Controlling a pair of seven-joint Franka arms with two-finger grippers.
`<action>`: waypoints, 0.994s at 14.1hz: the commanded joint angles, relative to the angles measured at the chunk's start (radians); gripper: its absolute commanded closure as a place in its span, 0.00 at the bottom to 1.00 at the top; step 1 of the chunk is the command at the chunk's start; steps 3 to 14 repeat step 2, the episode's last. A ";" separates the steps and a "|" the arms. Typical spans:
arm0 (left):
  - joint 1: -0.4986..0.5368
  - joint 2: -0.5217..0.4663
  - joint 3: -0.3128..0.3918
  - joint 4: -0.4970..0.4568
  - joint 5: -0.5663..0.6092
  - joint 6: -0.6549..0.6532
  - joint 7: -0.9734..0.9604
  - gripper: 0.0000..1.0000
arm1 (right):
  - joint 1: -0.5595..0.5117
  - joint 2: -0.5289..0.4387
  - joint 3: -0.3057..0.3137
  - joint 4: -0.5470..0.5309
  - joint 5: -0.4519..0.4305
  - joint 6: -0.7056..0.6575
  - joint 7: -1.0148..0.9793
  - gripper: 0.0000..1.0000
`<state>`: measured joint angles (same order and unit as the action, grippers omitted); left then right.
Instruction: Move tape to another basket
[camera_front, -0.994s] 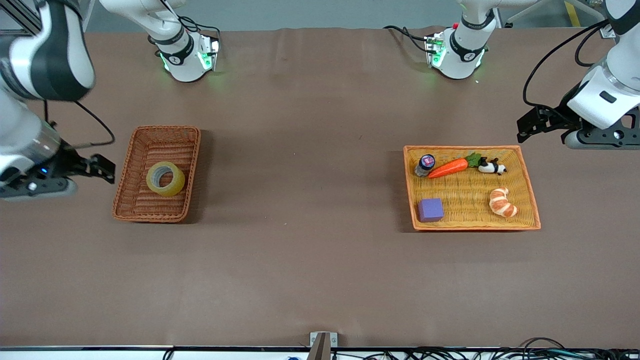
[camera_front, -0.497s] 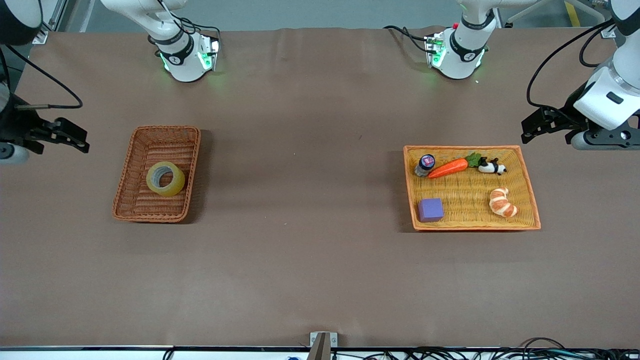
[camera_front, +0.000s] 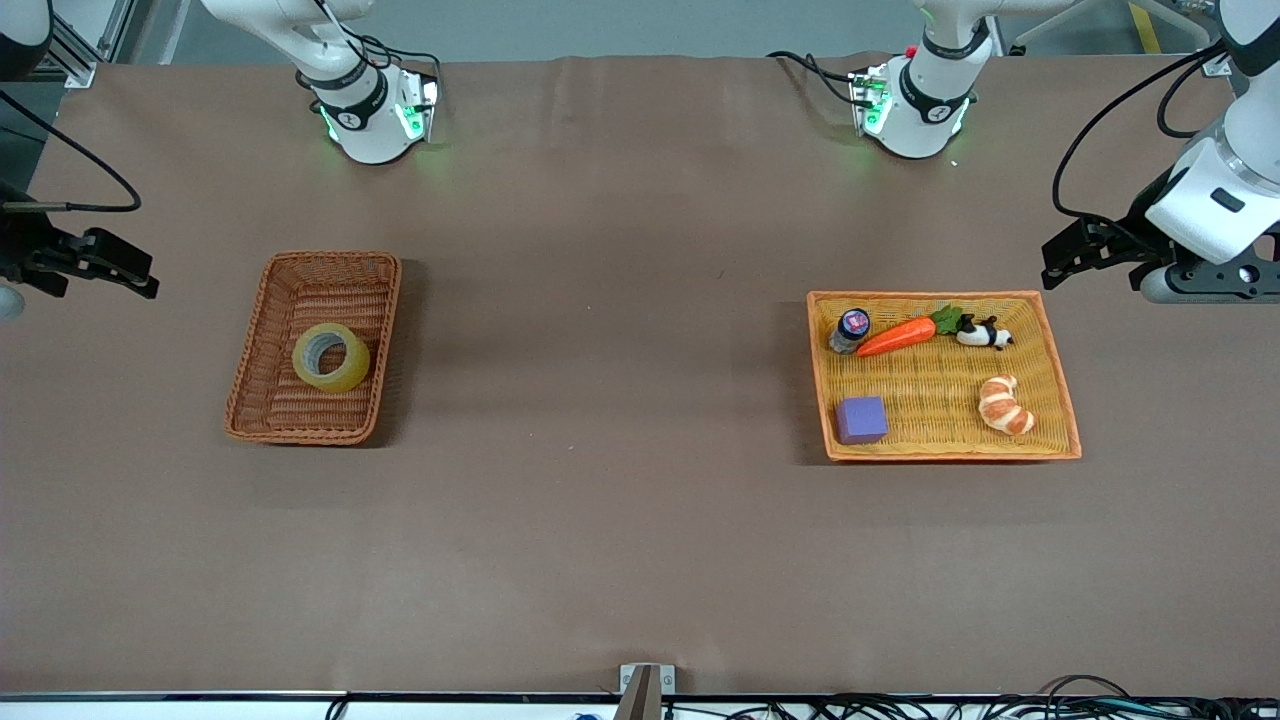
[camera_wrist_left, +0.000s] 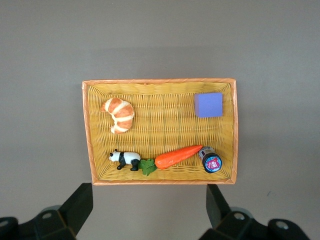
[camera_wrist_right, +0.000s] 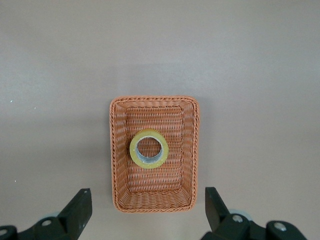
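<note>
The tape (camera_front: 331, 357), a yellowish roll with a grey core, lies flat in the reddish-brown wicker basket (camera_front: 335, 256) toward the right arm's end of the table. The right wrist view shows the tape (camera_wrist_right: 149, 149) in the middle of the basket (camera_wrist_right: 114, 150) from high above. My right gripper (camera_front: 148, 278) is open and empty, up in the air over the table's end beside the basket; it also shows in the right wrist view (camera_wrist_right: 147, 195). My left gripper (camera_front: 1048, 266) is open and empty, in the air by the orange tray, as the left wrist view (camera_wrist_left: 149, 190) shows.
The wide orange woven tray (camera_front: 1060, 380) toward the left arm's end holds a purple cube (camera_front: 861, 419), a croissant (camera_front: 1004, 404), a carrot (camera_front: 897, 336), a panda figure (camera_front: 984, 333) and a small bottle (camera_front: 851, 329). Bare brown table (camera_front: 600, 400) lies between the two baskets.
My right arm has pulled up and away from beside the basket toward the table's end. My left gripper has shifted only slightly. The tape has not moved.
</note>
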<state>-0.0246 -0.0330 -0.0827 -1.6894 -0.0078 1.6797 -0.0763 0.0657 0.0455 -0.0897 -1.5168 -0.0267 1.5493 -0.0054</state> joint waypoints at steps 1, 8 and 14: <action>0.000 -0.002 0.001 -0.001 0.006 0.009 0.009 0.00 | 0.026 -0.026 -0.024 -0.008 0.010 -0.008 0.005 0.00; 0.000 -0.002 0.001 -0.001 0.006 0.009 0.010 0.00 | 0.031 -0.026 -0.018 -0.006 0.010 -0.005 0.013 0.00; 0.000 -0.002 0.001 -0.001 0.006 0.009 0.010 0.00 | 0.031 -0.026 -0.018 -0.006 0.010 -0.005 0.013 0.00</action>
